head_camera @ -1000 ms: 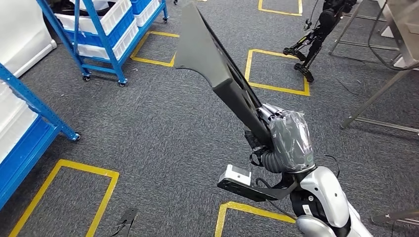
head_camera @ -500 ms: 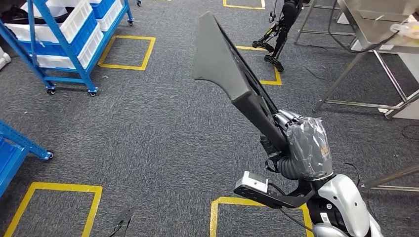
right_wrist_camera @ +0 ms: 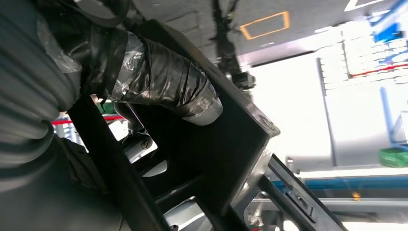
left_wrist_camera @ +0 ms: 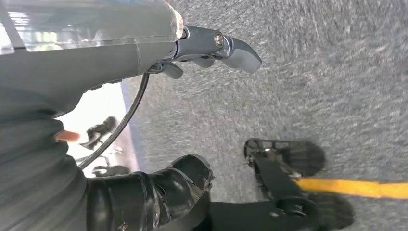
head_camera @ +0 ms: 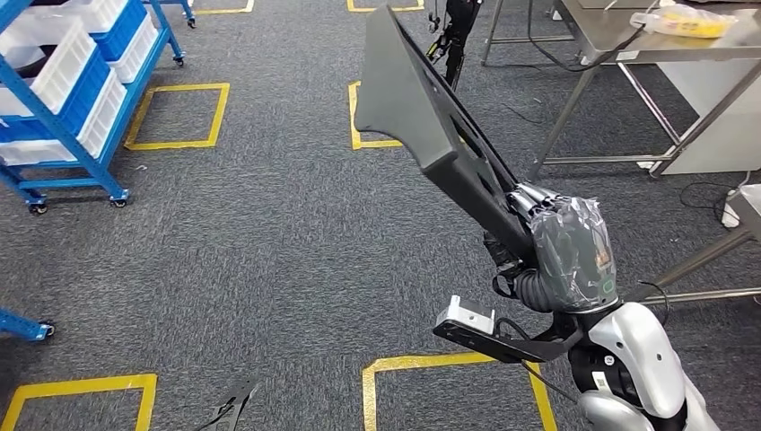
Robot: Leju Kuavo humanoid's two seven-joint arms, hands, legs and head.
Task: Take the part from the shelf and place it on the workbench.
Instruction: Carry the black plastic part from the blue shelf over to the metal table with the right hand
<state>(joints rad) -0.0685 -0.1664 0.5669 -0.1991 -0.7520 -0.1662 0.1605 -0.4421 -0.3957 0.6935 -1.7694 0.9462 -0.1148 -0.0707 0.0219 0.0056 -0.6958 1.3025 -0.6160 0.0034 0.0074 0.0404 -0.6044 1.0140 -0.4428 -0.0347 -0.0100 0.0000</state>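
As R hand (head_camera: 565, 251) grips dark part (head_camera: 422, 108) raised, L hand (left_wrist_camera: 211, 45) empty, fingers apart.

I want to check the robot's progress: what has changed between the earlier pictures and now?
The whole view has shifted: the camera turned, so the blue shelf now lies further left and the metal workbench has come into sight on the right. The right hand still holds the long dark part, tilted as before. Nothing was taken or let go.

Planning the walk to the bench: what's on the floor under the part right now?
Under the part, held by the right hand, lie grey carpet and a yellow square. The part covers some of that square and the floor beyond.
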